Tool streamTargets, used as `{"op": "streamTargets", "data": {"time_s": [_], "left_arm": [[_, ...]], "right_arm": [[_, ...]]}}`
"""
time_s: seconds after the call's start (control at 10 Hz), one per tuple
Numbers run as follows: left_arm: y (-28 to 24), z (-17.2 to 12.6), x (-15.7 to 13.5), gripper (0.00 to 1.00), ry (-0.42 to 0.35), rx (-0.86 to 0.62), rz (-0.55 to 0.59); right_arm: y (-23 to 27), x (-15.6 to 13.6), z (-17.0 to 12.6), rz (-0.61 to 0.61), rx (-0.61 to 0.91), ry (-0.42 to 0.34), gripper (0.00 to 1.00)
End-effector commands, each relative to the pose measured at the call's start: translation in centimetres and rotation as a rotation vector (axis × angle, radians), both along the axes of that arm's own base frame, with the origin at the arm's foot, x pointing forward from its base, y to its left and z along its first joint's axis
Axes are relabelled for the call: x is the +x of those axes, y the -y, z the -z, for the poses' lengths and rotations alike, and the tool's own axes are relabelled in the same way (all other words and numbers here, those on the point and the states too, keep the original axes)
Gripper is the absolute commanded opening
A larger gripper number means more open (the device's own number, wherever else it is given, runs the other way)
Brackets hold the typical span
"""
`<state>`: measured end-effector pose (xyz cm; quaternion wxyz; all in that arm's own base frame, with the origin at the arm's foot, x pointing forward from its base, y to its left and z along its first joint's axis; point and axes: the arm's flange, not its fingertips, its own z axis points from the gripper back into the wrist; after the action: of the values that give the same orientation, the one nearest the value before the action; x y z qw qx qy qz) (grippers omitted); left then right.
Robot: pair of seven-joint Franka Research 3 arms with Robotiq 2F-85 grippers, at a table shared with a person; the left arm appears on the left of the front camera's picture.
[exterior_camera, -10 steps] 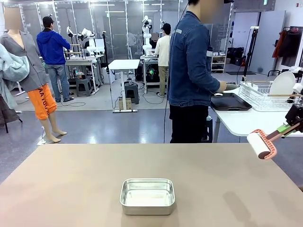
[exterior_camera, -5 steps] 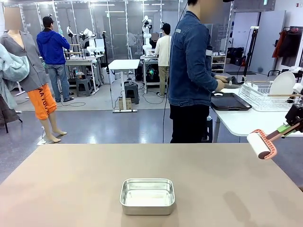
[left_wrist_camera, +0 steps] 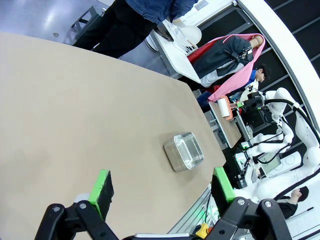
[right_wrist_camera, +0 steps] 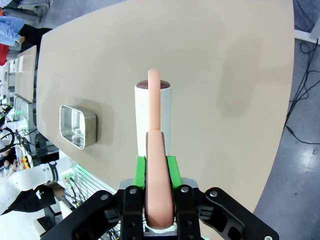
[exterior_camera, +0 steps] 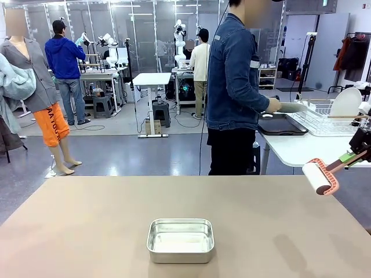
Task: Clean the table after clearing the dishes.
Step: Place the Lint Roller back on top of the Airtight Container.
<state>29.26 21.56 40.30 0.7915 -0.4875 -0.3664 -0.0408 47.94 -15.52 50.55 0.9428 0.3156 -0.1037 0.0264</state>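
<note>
Table [exterior_camera: 87,226]: large, matte beige-brown top, bare apart from one steel pan [exterior_camera: 180,240] standing near its near edge, about midway across. Right gripper [right_wrist_camera: 159,167]: green pads clamped tight on the salmon-pink handle of a lint roller [right_wrist_camera: 152,120]; the handle runs straight out from between the fingers and hooks over the white roller drum, which lies beyond the fingertips and hangs above the table top without touching it. In the front view the same roller [exterior_camera: 320,176] hangs off the table's right edge, drum end lowest, with the right gripper [exterior_camera: 350,157] just behind it. From this wrist the steel pan [right_wrist_camera: 78,126] lies well to the left of the fingers. Left gripper [left_wrist_camera: 162,185]: fingers spread wide, nothing between them, poised over the table [left_wrist_camera: 75,100]; the steel pan [left_wrist_camera: 183,151] sits beyond the fingertips, within the gap's line, apart from both pads. Person [exterior_camera: 235,87]: denim jacket, standing past the table's far edge, turned to a white side table [exterior_camera: 301,147]. Dishes: a dark tray [exterior_camera: 281,125] lies on that side table beside a white wire rack [exterior_camera: 324,119], with a round white plate [exterior_camera: 346,103] upright in the rack.
</note>
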Motion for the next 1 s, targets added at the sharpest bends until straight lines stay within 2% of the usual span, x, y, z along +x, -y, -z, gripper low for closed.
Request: {"op": "streamTargets", "data": {"time_s": [0.0,0.1,0.3,0.5,0.9], "left_arm": [[-0.1,-0.1,-0.1,1.00,0.000,0.003,-0.004],[-0.1,-0.1,-0.1,1.00,0.000,0.003,-0.004],[-0.1,-0.1,-0.1,1.00,0.000,0.003,-0.004],[-0.1,-0.1,-0.1,1.00,0.000,0.003,-0.004],[-0.1,-0.1,-0.1,1.00,0.000,0.003,-0.004]], "right_arm": [[-3.3,0.3,-3.4,-0.118,-0.113,0.115,0.21],[-8.0,0.4,-6.7,-0.251,-0.249,0.213,0.21],[-18.1,-0.2,-10.0,-0.507,-0.417,0.320,0.21],[-27.4,-1.7,-9.8,-0.795,-0.469,0.362,0.21],[-39.8,-8.5,-8.4,-1.268,-0.543,0.442,0.21]]}}
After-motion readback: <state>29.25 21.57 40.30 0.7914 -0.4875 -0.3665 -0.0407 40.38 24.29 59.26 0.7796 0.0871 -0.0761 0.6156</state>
